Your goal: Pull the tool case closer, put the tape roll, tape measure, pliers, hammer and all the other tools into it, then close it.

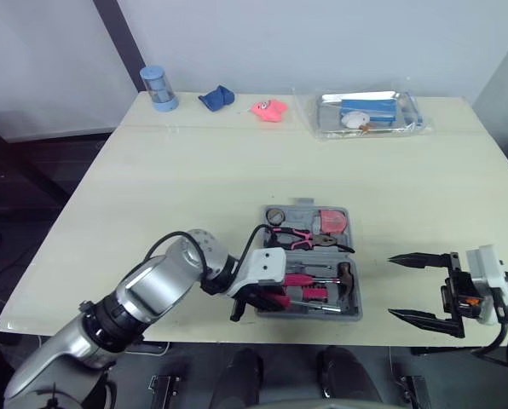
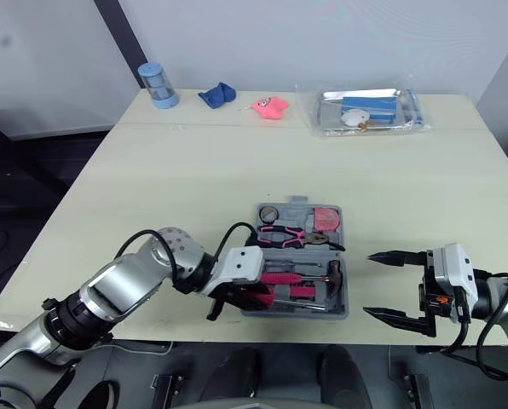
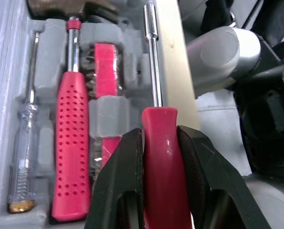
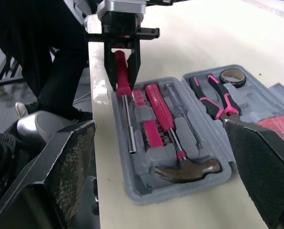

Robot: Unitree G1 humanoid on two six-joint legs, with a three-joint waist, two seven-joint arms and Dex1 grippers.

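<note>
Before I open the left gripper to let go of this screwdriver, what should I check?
1. Grip: left gripper shut on the screwdriver by its red handle: ok.
2. Alignment: the shaft runs along the outermost slot of the tool case, at the edge nearest the robot: ok.
3. Seating: whether the handle is down in that slot: cannot tell.
4. Neighbours: hammer lies in its own recess, apart from the shaft: ok.
5. Right gripper: open, to the right of the case, not touching it: ok.
6. Other tools: pliers, tape roll and tape measure lie in the case: ok.
</note>
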